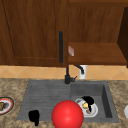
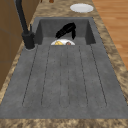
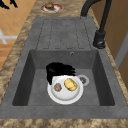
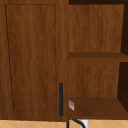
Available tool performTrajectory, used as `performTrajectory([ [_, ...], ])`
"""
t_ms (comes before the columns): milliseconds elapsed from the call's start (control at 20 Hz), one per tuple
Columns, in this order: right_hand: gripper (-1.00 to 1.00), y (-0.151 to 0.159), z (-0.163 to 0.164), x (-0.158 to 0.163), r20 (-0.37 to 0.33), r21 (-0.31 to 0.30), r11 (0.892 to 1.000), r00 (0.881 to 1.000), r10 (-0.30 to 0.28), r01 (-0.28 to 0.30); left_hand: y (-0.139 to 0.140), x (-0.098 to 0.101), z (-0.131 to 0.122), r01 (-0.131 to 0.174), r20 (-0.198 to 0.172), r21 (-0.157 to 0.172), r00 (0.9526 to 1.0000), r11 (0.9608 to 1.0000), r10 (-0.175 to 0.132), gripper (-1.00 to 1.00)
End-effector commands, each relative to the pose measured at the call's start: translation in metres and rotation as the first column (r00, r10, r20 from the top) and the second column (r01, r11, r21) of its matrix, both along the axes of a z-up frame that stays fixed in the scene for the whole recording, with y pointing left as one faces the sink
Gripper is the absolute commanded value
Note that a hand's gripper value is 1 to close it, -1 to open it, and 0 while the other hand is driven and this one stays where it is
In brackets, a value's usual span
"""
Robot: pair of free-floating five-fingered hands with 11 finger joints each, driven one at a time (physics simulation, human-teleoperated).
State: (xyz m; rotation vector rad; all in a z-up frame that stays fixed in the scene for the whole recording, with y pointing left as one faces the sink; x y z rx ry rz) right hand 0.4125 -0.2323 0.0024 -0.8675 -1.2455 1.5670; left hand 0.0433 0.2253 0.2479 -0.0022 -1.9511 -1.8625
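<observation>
A white plate (image 1: pixel 92 111) lies in the sink basin (image 1: pixel 106 100) with a yellow piece of food (image 3: pixel 70 84) and a small brown piece (image 3: pixel 57 87) on it. My right hand (image 1: pixel 87 101) hangs over the plate's rim on the drainboard side, fingers straight and spread, holding nothing. It also appears in the right side view (image 3: pixel 58 70) and the left side view (image 2: pixel 66 30). Whether it touches the plate I cannot tell. My left hand (image 1: pixel 34 116) floats at the front edge of the drainboard (image 1: pixel 45 95), fingers relaxed. A large red ball (image 1: pixel 67 114) shows in the front view, in front of the sink.
A black faucet (image 1: pixel 67 75) stands behind the sink, with a white panel on the wall. A plate of food (image 1: pixel 5 105) rests on the left counter and a white dish (image 2: pixel 81 8) on the right. Above are a cabinet door and a shelf (image 1: pixel 97 53) with a small pale object (image 1: pixel 71 50).
</observation>
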Motion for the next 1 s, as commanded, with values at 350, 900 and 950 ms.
performTrajectory([
  [350,-1.00,-0.003,-0.037,0.078,-0.076,-0.029,0.997,0.995,0.069,-0.071,0.000,0.000,0.000,0.000,0.000,0.000,1.0000,1.0000,0.000,0.00],
  [900,-1.00,-0.013,-0.054,0.106,-0.022,-0.036,0.992,0.993,0.116,-0.117,0.000,0.000,0.000,0.000,0.000,0.000,1.0000,1.0000,0.000,0.00],
  [950,-1.00,-0.014,-0.052,0.096,-0.029,-0.041,0.994,0.994,0.105,-0.106,0.000,0.000,0.000,0.000,0.000,0.000,1.0000,1.0000,0.000,0.00],
])
